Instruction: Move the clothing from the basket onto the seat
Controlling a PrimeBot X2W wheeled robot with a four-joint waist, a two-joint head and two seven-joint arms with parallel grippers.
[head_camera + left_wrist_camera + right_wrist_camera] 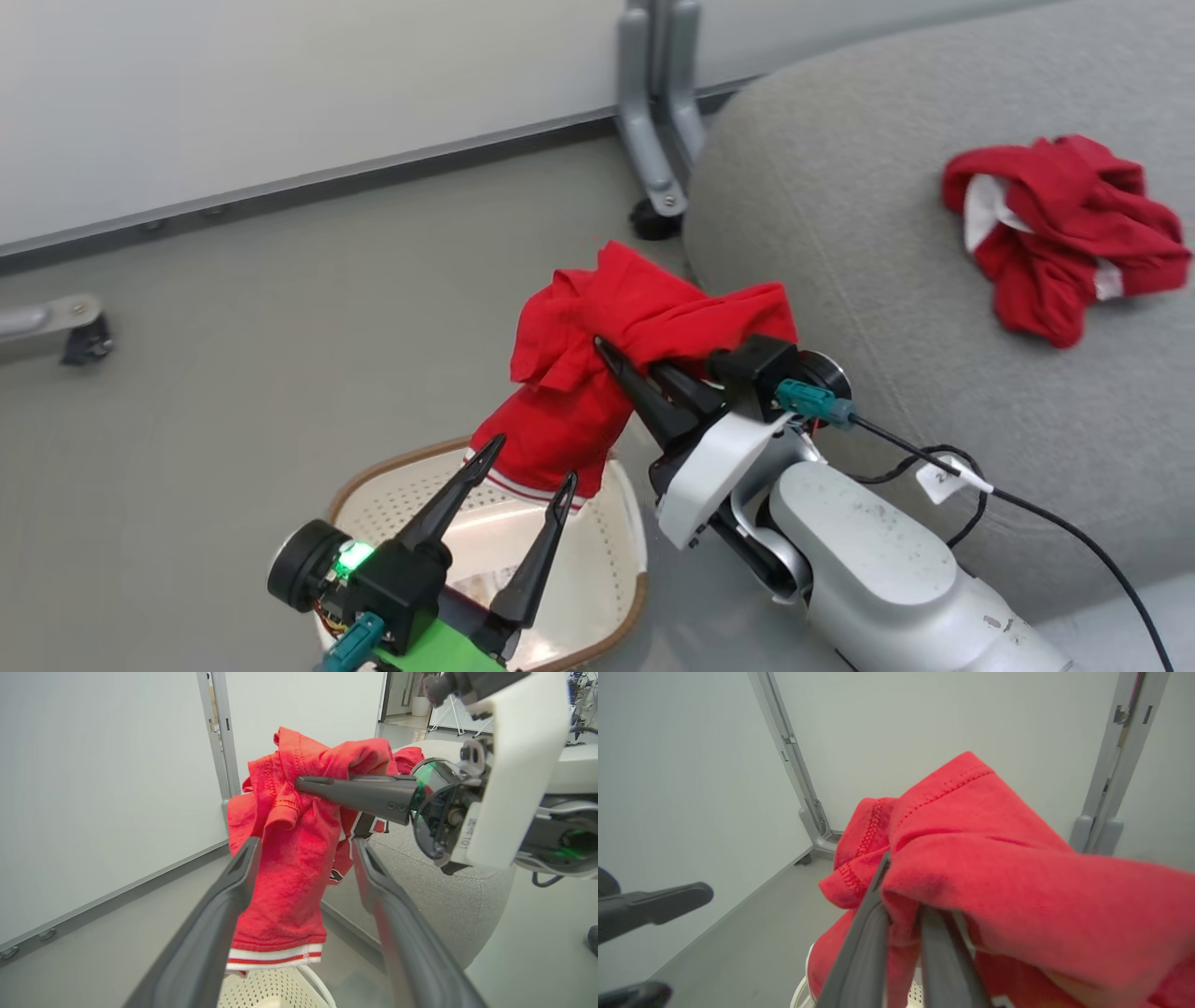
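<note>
- The pale wall (280,84) and the grey floor (280,308) met at a dark skirting strip. A grey metal frame leg (653,112) stood on the floor just beside the far corner of the seat.
- The seat (840,233), a big grey woven cushion with rounded edges, took up the right side of the head view.
- The basket (621,560) stood on the floor near the seat's edge, partly behind the left gripper. Its brown rim and cream perforated wall were visible.
- The loose garment (1055,233) lay crumpled on the seat, red with white patches, well apart from both grippers.
- The held garment (644,317) hung in the air above the basket, beside the seat's edge. It was bunched at the top, and its white-and-red striped hem dangled over the basket.
- The right gripper (624,359) was nearly closed, its two dark fingers pinched on a fold at the top of the held garment (1017,882).
- The left gripper (531,462) was spread wide and empty, pointing up at the hanging hem. In the left wrist view the cloth (289,868) hung past the gap between its fingers; I could not tell whether it touched them.
</note>
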